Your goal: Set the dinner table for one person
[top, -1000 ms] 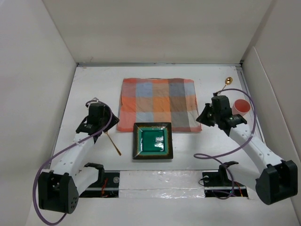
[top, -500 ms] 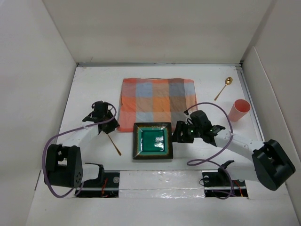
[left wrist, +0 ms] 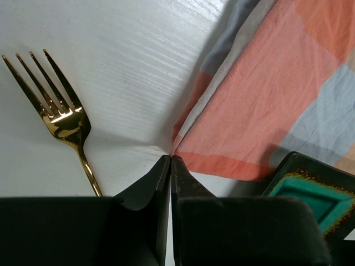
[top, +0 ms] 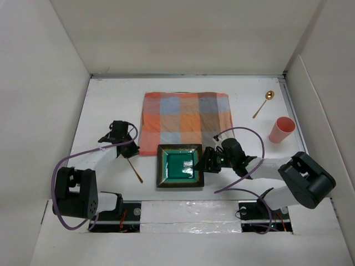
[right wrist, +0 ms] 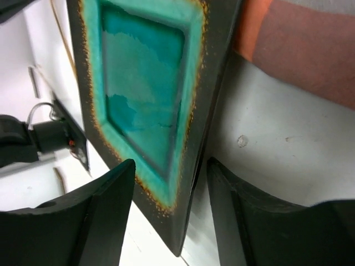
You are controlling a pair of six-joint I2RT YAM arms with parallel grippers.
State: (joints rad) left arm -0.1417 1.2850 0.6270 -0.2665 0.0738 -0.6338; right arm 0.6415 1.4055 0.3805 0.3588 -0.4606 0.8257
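Observation:
On the white dinner table [top: 105, 105] lies an orange-and-grey checked cloth [top: 186, 119] [left wrist: 266, 94]. My left gripper [top: 133, 148] [left wrist: 171, 158] is shut at the cloth's near left corner, which runs right into its tips. A gold fork [top: 133, 168] [left wrist: 64, 119] lies just left of it. A square teal plate with a dark rim [top: 179, 165] [right wrist: 144, 94] sits in front of the cloth. My right gripper [top: 203, 164] [right wrist: 172, 166] stands open, low at the plate's right edge, with the rim between its fingers [right wrist: 105, 210].
A gold spoon [top: 264, 103] lies at the far right of the table, and a pink cup [top: 282, 129] stands near it. White walls close in the table on both sides and at the back. Cables loop over both arms.
My left gripper has shut at the cloth's corner. My right arm has swung left from beside the cup to the plate's right edge, and its gripper has opened.

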